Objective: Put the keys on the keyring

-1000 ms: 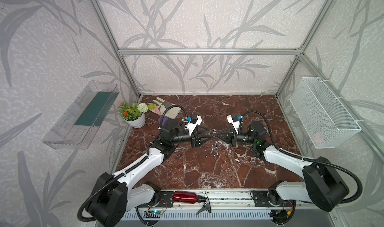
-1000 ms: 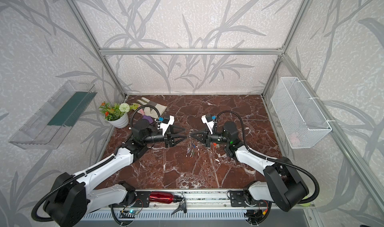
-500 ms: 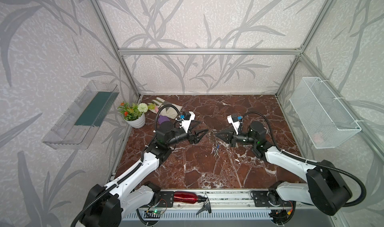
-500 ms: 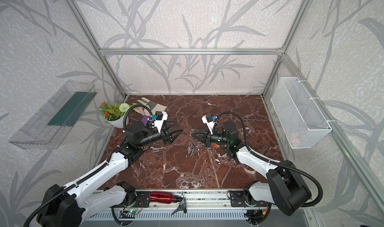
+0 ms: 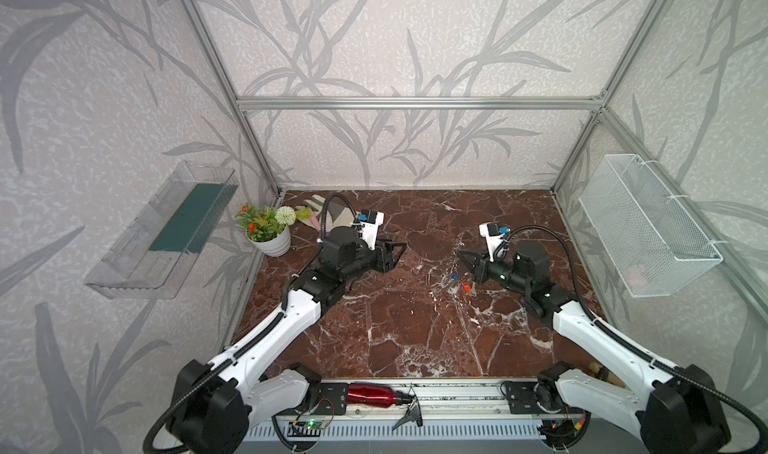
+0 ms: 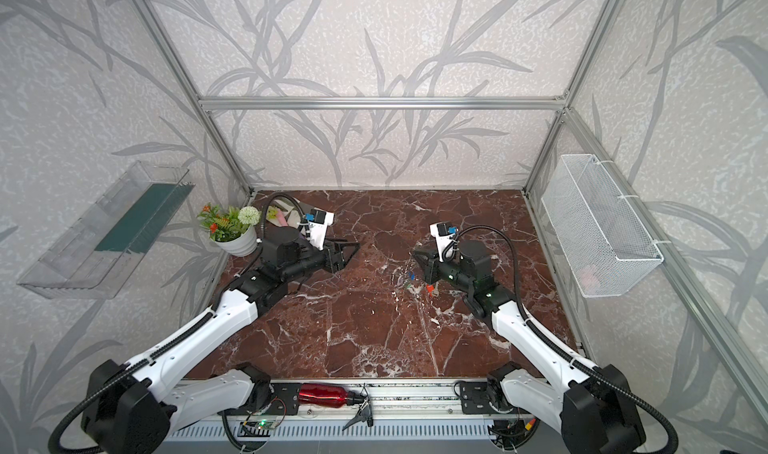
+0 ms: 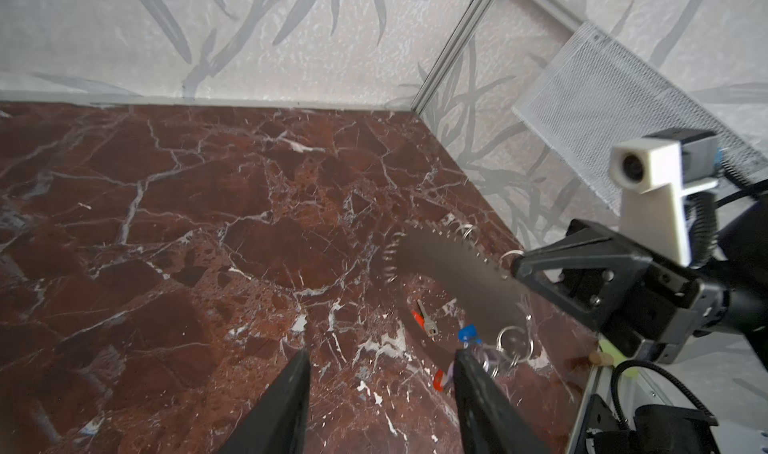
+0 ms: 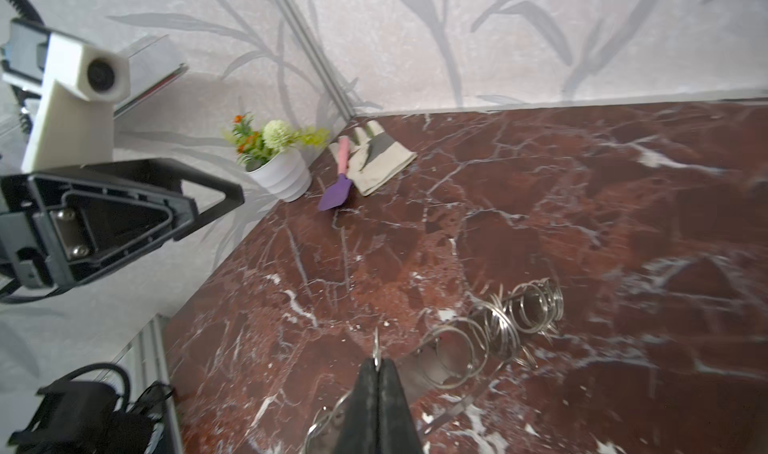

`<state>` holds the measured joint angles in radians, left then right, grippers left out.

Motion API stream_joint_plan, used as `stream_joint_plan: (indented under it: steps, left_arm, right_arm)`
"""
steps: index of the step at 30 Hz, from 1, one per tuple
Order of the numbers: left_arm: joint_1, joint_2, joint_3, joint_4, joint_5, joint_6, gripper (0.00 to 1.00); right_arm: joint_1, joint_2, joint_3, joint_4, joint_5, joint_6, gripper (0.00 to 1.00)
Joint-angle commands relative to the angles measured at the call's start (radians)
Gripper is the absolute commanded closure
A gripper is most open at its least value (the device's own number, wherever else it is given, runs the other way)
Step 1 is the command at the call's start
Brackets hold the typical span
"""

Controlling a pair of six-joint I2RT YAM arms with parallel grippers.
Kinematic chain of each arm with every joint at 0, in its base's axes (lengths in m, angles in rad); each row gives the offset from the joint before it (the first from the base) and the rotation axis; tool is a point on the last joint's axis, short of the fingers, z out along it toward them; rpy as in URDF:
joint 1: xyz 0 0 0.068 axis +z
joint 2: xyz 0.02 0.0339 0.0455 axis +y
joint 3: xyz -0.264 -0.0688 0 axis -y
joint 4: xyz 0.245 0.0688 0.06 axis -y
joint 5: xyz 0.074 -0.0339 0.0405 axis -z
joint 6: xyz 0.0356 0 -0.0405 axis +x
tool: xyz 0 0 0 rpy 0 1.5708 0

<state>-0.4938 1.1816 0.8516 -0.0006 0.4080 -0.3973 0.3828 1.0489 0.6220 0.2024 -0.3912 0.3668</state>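
Observation:
The keyring (image 7: 453, 271), a grey crescent plate edged with split rings (image 8: 536, 304), hangs above the marble floor. My right gripper (image 8: 376, 362) is shut on one thin ring at its edge and shows in both top views (image 5: 460, 257) (image 6: 416, 253). Keys hang or lie below the plate: one with a blue tag (image 7: 468, 331) and a red-orange one (image 7: 423, 322), also seen in a top view (image 5: 466, 287). I cannot tell which of them are on the rings. My left gripper (image 7: 380, 354) is open and empty, well to the left of the keyring (image 5: 400, 254).
A white flower pot (image 5: 269, 240), a work glove (image 8: 376, 163) and a purple trowel (image 8: 336, 194) sit in the back left corner. A wire basket (image 5: 648, 227) hangs on the right wall and a clear shelf (image 5: 162, 231) on the left wall. A red bottle (image 5: 372, 393) lies on the front rail.
My left gripper has let go and drawn back to the left, away from the right gripper and keyring, with its jaws now apart. The right gripper still holds the keyring and has moved it to the right.

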Motion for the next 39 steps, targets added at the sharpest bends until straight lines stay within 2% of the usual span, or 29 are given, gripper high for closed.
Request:
stream_joint_plan:
  steps: [1, 4, 6, 9, 12, 18, 27, 34, 39]
  left_arm:
    - [-0.086, 0.1, 0.072, -0.16, -0.04, 0.024, 0.52]
    - [-0.194, 0.223, 0.15, -0.206, -0.089, 0.089, 0.56]
    - [-0.24, 0.301, 0.181, -0.185, -0.103, 0.072, 0.59]
    - [-0.291, 0.412, 0.207, -0.108, -0.098, 0.015, 0.62]
    - [-0.346, 0.53, 0.291, -0.125, -0.092, 0.018, 0.62]
    - [-0.401, 0.723, 0.413, -0.138, -0.079, -0.02, 0.62]
    - [-0.47, 0.763, 0.24, 0.272, -0.181, -0.07, 0.6]
    - [-0.496, 0.805, 0.171, 0.402, -0.234, -0.12, 0.63]
    - [-0.497, 0.832, 0.177, 0.411, -0.249, -0.137, 0.69]
  right_arm:
    - [-0.059, -0.059, 0.032, -0.094, 0.153, 0.032, 1.0]
    - [-0.122, -0.101, 0.012, -0.133, 0.191, 0.064, 1.0]
    - [-0.159, -0.128, 0.005, -0.17, 0.213, 0.08, 1.0]
    - [-0.21, -0.17, -0.007, -0.224, 0.244, 0.092, 1.0]
    - [-0.261, -0.213, -0.028, -0.265, 0.246, 0.099, 1.0]
    - [-0.345, -0.281, -0.067, -0.284, 0.188, 0.099, 1.0]
    - [-0.37, -0.325, -0.077, -0.306, 0.129, 0.133, 1.0]
    - [-0.378, -0.345, -0.094, -0.302, 0.1, 0.127, 1.0]
    - [-0.381, -0.342, -0.092, -0.301, 0.084, 0.124, 1.0]
